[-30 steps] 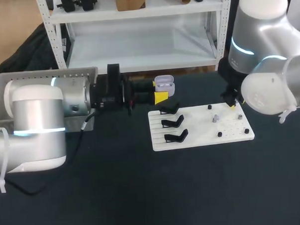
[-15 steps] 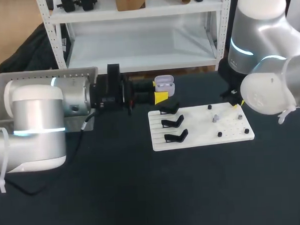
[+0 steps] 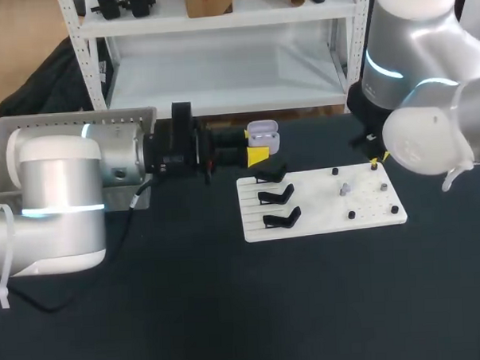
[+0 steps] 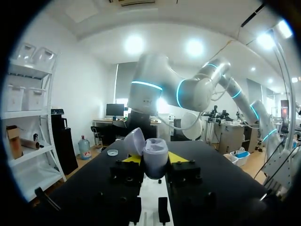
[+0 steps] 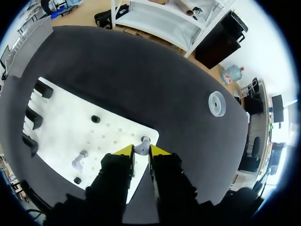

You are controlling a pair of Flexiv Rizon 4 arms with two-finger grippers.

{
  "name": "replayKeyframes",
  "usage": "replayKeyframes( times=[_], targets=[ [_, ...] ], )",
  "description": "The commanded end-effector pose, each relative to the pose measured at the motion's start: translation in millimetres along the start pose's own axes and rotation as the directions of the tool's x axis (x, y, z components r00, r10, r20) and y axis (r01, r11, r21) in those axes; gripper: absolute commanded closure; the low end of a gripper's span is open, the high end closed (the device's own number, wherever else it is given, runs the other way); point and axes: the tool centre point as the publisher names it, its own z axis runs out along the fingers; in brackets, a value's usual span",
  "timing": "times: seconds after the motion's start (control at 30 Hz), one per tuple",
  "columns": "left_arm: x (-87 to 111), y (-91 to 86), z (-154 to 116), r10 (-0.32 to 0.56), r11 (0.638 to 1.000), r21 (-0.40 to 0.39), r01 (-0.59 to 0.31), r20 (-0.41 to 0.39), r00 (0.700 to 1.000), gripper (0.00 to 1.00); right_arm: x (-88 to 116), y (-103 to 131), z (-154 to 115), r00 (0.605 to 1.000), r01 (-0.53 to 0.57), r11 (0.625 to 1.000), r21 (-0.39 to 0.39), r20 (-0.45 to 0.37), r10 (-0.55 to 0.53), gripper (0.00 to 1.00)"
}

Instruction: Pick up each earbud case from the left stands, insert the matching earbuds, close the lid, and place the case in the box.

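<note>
Left gripper [image 4: 154, 160] first: its fingers are closed from both sides on the small pale lavender plastic earbud case [image 4: 155, 151], lid tipped open, held up off the black table [image 3: 230, 308]; in the head view the case hangs near the far left corner of the flat white plastic board [image 3: 321, 212], clear of the three black hooked stands [image 3: 277, 195] that line the board's left side, and all three stands are bare; my left arm lies level along the table's left side, with the grey open plastic box [image 3: 78, 121] behind it at the far left edge; over to my right gripper [image 5: 142, 151], pointing straight down at the board's far right corner, fingers drawn narrow; between the yellow tips sits a small grey-lavender earbud [image 5: 142, 145], and both tips press against it, so I have it pinched; whether it is lifted off the board or resting on it I cannot tell; elsewhere on the board's right half, a small black piece [image 5: 95, 119] sits towards the far edge, a small grey piece [image 5: 80, 161] near the middle, and another black piece [image 5: 76, 180] by the near edge; a clear round disc [image 5: 216, 103] lies on the table well apart from the board, beyond its right end.
</note>
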Motion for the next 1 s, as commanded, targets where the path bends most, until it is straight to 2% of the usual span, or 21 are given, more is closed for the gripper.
replayKeyframes(
  times=[0.03, 0.17, 0.3, 0.37, 0.4, 0.5, 0.53, 1.0],
  targets=[
    [0.4, 0.2, 0.2, 0.001, 1.000, -0.001, -0.001, 0.002, 1.000, 1.00, 14.2, 4.3, -24.7, 0.998, -0.062, 0.998, -0.025, 0.020, 0.062, 1.00],
    [0.4, 0.2, 0.2, 0.001, 1.000, -0.001, -0.001, 0.002, 1.000, 1.00, 27.4, 21.6, -54.2, 0.988, -0.152, 0.987, -0.044, 0.021, 0.153, 1.00],
    [0.4, 0.2, 0.2, 0.001, 1.000, -0.001, -0.001, 0.002, 1.000, 1.00, 41.6, 42.2, -83.0, 0.960, -0.277, 0.960, -0.030, 0.018, 0.278, 1.00],
    [0.4, 0.2, 0.2, 0.001, 1.000, -0.001, -0.001, 0.002, 1.000, 1.00, 47.5, 50.6, -94.4, 0.937, -0.348, 0.938, -0.012, 0.026, 0.348, 1.00],
    [0.4, 0.2, 0.2, 0.001, 1.000, -0.001, -0.001, 0.002, 1.000, 1.00, 50.5, 54.3, -99.7, 0.913, -0.407, 0.913, 0.002, 0.034, 0.407, 1.00],
    [0.4, 0.2, 0.2, 0.001, 1.000, -0.001, -0.001, 0.002, 1.000, 1.00, 56.7, 67.5, -112.7, 0.866, -0.497, 0.867, 0.001, 0.052, 0.497, 1.00],
    [0.4, 0.2, 0.2, 0.001, 1.000, -0.001, -0.001, 0.002, 1.000, 1.00, 57.5, 72.4, -116.7, 0.860, -0.507, 0.862, -0.017, 0.063, 0.507, 1.00],
    [0.4, 0.2, 0.2, 0.001, 1.000, -0.001, -0.001, 0.002, 1.000, 1.00, 57.5, 72.4, -116.7, 0.860, -0.507, 0.862, -0.017, 0.063, 0.507, 1.00]
  ],
)
